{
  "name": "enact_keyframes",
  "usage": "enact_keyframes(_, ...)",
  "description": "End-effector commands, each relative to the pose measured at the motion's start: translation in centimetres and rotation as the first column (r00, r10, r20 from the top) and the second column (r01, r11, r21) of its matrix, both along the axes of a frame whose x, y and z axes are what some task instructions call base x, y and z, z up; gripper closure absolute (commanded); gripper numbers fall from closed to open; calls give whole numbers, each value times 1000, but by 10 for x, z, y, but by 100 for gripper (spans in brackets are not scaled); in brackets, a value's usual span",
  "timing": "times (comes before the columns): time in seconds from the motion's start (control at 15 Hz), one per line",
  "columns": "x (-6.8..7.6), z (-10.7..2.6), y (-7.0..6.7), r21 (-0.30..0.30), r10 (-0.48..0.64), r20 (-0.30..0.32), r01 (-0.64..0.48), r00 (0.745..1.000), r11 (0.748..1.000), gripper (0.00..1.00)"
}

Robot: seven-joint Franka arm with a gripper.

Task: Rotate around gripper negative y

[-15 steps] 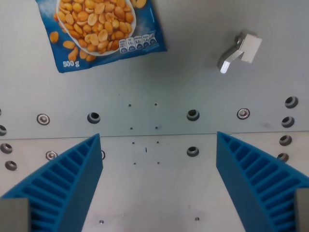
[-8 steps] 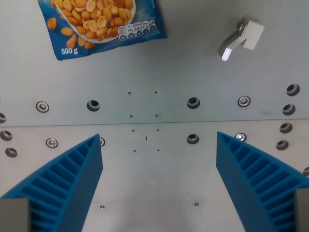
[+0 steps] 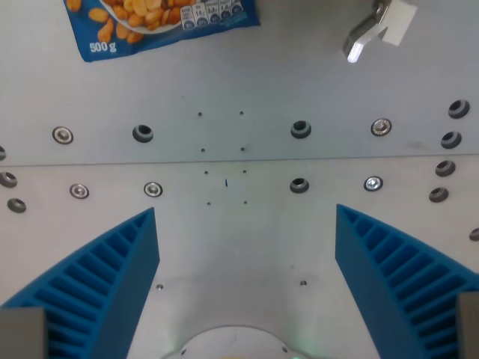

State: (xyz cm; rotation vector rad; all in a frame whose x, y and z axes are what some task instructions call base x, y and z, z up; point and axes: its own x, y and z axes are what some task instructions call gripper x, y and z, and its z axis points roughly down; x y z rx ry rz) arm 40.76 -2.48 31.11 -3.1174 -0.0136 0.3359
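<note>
Tool (image 3: 247, 280) agape; one peanut bag (image 3: 161, 22), one bracket (image 3: 379, 26).

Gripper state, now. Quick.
Gripper: open, the two blue ribbed fingers spread wide apart, nothing between them but the bare grey metal table.

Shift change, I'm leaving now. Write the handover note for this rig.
Hand: blue ribbed fingers wide open, holding nothing, over the grey metal plate with bolt holes.
Things: blue peanut bag at the wrist view's top left, small white-and-metal bracket at top right, the bag largely cut off by the edge.
Done: view has slid toward the near side over the last second, consistent with the rotation.
Left: cannot tell how much rotation remains.
</note>
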Motion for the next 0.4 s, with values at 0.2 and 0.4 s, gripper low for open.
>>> enact_keyframes(0.2, 7, 7, 0, -13, 1, -257, -4, 966, 1000, 0)
enact_keyframes(0.4, 7, 7, 0, -13, 0, -295, -4, 955, 1000, 0)
